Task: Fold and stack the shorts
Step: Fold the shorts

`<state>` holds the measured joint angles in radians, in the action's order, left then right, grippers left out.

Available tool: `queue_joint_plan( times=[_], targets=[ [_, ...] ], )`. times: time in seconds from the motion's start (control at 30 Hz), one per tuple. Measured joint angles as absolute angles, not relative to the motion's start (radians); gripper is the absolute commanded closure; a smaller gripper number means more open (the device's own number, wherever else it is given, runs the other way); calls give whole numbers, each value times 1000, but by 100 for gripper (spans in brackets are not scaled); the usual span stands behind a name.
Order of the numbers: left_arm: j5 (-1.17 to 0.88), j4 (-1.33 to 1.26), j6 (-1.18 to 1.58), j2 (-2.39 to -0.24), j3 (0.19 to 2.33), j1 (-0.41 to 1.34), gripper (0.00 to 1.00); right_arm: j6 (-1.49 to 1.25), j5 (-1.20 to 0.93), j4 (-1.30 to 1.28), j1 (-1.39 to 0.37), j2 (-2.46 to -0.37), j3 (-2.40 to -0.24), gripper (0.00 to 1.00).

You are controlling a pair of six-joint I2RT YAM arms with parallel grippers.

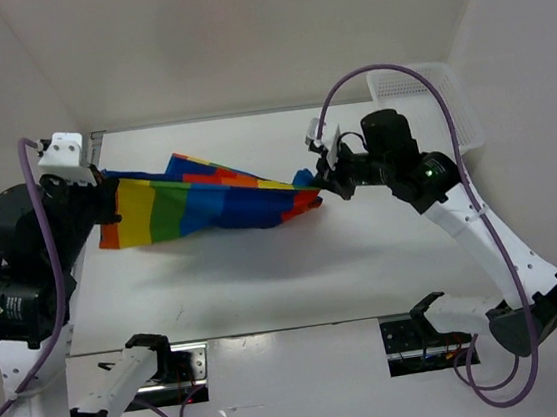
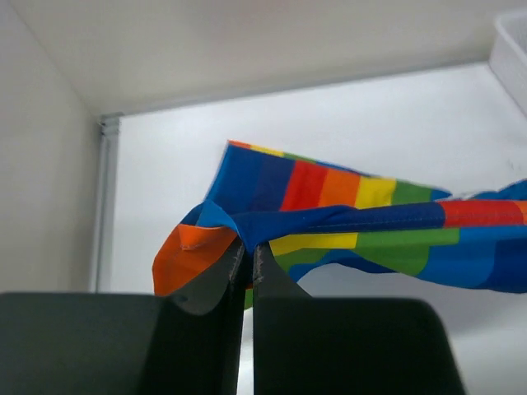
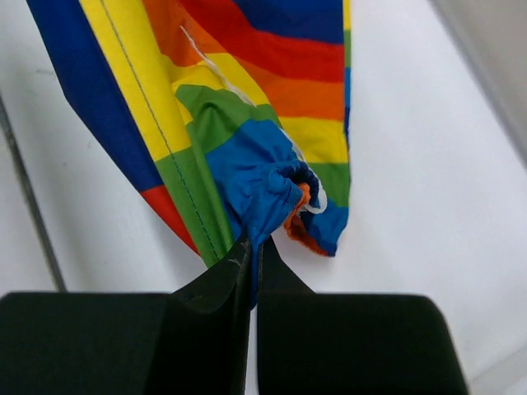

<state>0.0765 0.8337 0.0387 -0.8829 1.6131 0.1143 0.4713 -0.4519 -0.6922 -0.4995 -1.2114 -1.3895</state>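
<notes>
The rainbow-striped shorts (image 1: 207, 201) hang stretched in the air between my two grippers, above the white table. My left gripper (image 1: 105, 188) is shut on the left end of the cloth; in the left wrist view its fingertips (image 2: 249, 247) pinch a blue hem next to an orange corner (image 2: 193, 251) of the shorts. My right gripper (image 1: 325, 191) is shut on the right end; in the right wrist view its fingertips (image 3: 254, 247) pinch a bunched blue fold of the shorts (image 3: 247, 99), with the rest hanging away from them.
A white mesh basket (image 1: 442, 99) stands at the table's back right corner, behind the right arm. A white wall rises along the left side, with a metal rail (image 2: 103, 206) at the table's left edge.
</notes>
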Motion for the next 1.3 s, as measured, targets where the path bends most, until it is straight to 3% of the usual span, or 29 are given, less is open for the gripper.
queue_joint_plan(
  times=[0.3,0.73,1.03,1.23,1.3],
  targets=[
    [10,831,35,-955,1359,113,100,429,-486,-856,-491,-1181,-1230,100],
    [73,744,31,-1113,1190,110,100,311,-493,-963,-439,-1548,-1328,100],
    [47,616,35,-1377,1217,120,100,175,-592,-938,-243,-1756,-1410,99],
    [129,623,35,-1423,1315,120,97,71,-639,-918,-241,-1853,-1456,89],
    [163,623,34,-1423,1336,120,95,26,-646,-904,-241,-1877,-1483,57]
  ],
)
